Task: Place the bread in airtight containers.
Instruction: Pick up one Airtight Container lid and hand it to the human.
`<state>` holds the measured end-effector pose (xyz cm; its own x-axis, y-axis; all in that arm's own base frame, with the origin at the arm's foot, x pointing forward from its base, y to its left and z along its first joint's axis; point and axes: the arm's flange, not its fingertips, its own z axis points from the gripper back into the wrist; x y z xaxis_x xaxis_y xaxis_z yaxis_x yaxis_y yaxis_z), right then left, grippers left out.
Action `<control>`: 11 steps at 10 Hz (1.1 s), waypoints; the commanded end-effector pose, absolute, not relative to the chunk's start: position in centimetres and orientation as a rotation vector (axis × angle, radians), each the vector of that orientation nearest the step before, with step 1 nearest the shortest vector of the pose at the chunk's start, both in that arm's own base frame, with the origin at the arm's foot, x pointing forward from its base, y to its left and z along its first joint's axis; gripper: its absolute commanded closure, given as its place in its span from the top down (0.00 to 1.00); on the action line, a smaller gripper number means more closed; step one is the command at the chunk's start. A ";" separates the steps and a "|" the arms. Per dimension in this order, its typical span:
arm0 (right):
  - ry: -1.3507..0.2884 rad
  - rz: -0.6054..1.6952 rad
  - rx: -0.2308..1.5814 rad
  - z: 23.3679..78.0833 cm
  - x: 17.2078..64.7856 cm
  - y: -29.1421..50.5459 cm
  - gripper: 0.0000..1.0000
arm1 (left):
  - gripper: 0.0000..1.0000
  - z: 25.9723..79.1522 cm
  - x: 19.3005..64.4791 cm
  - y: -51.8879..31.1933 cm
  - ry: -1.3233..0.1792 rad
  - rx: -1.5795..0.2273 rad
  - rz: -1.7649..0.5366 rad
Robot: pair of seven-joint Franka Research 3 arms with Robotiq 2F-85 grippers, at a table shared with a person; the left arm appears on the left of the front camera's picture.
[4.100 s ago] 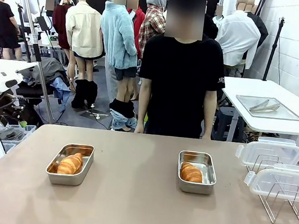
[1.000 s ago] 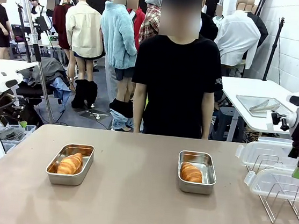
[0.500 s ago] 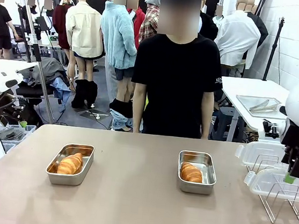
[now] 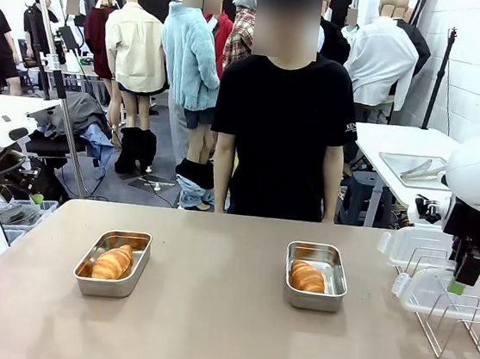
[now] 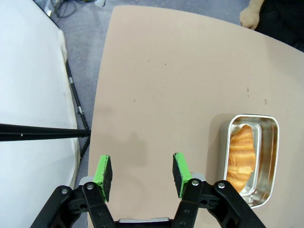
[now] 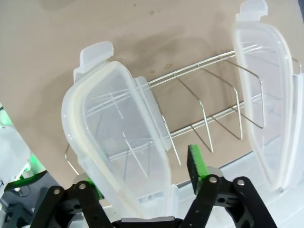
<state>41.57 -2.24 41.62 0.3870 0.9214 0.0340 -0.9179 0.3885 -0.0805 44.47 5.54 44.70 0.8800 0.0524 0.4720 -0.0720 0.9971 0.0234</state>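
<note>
So the bread part looks sorted: each golden-brown ridged croissant roll, left (image 4: 113, 262) and right (image 4: 307, 277), sits in its own small rectangular stainless-steel pan, one on the left (image 4: 106, 287) and one right of centre (image 4: 313, 301) on the tan surface (image 4: 214, 332). I'd say the step in hand is fetching a lid.

The right hand (image 4: 461, 283) is at the far right, over the thin wire rack (image 4: 457, 330). There it straddles the edge of a clear plastic clip-on lid (image 6: 118, 142), which looks like the nearer of the two. The one green pad (image 6: 194, 161) I can see sits just beside the lid without touching, so it's open around it, with no grip yet. The second clear lid (image 6: 266, 95) leans farther along the rack.

Next up, I reckon: pinch, lift clear of the wires, then carry it left to the right pan, which is well apart from that hand.

The left hand (image 5: 141, 175) hangs open and empty over bare surface, with the left pan off to one side of it.
</note>
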 end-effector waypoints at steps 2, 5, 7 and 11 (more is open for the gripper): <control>-0.077 1.149 -0.051 41.8 42.2 -2.0 0.09 | 0.67 44.8 44.5 5.5 -0.492 0.053 0.078; -0.081 1.152 -0.043 41.7 42.3 -2.0 0.00 | 0.67 44.8 44.5 5.5 -0.492 0.053 0.078; -0.080 1.144 -0.034 41.6 42.5 -1.9 0.00 | 0.67 44.8 44.5 5.5 -0.492 0.053 0.078; -0.079 1.176 -0.059 42.3 42.1 -1.9 0.00 | 0.67 44.8 44.5 5.5 -0.492 0.053 0.078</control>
<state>42.13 -1.78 42.44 0.3827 0.9234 0.0303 -0.9190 0.3839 -0.0897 44.47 5.54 44.70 0.8801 0.0524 0.4719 -0.0720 0.9971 0.0234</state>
